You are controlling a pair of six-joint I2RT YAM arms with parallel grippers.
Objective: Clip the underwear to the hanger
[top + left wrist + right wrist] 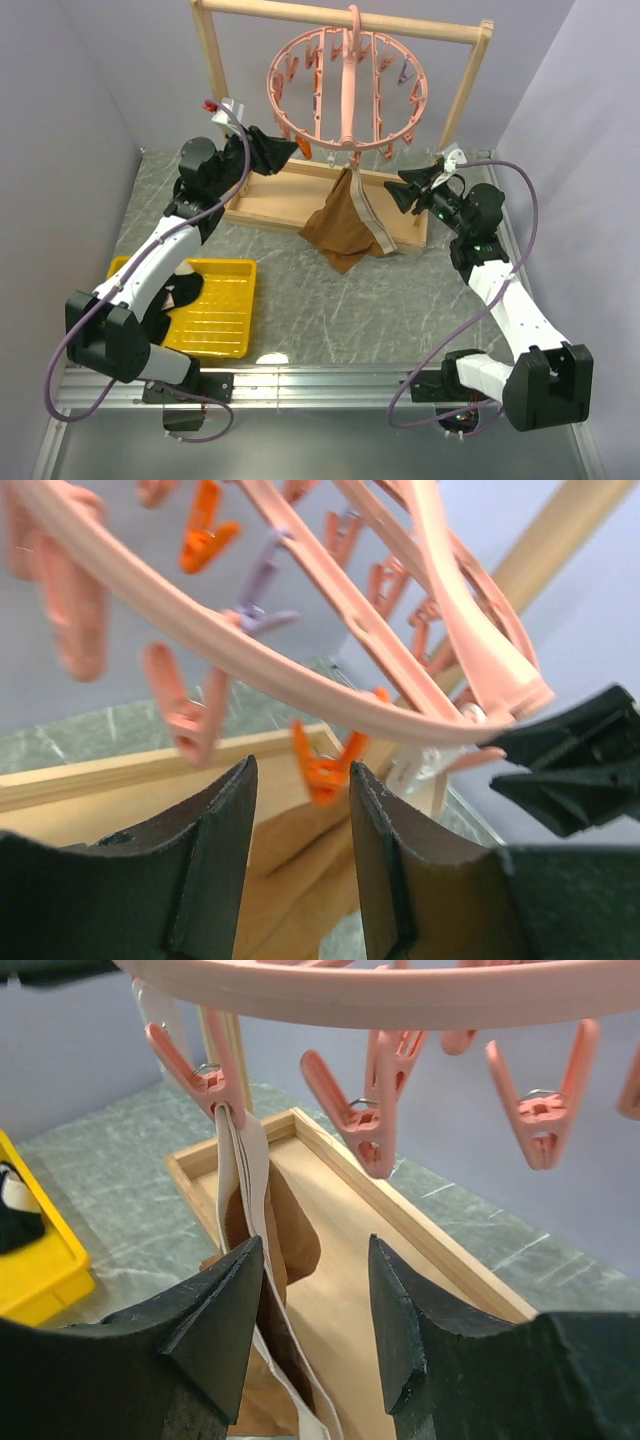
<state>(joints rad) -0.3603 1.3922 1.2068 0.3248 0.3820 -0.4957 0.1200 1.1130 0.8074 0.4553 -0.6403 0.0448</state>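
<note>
The salmon-pink ring hanger (345, 85) hangs by its hook from the wooden rack's top bar. The brown underwear (345, 225) hangs from one clip at the ring's front, its pale waistband held in a pink clip (205, 1085), its lower part draped over the rack's base. My left gripper (290, 148) is open and empty at the ring's front left, its jaws just below an orange clip (325, 770). My right gripper (395, 190) is open and empty to the right of the underwear (290, 1230), with the waistband beside its left finger (215, 1310).
The wooden rack (280, 195) has a tray-like base and two uprights. A yellow tray (220, 310) at the front left holds a black garment (180, 290). Grey walls close in on both sides. Several free pink clips (365, 1120) dangle above the right gripper.
</note>
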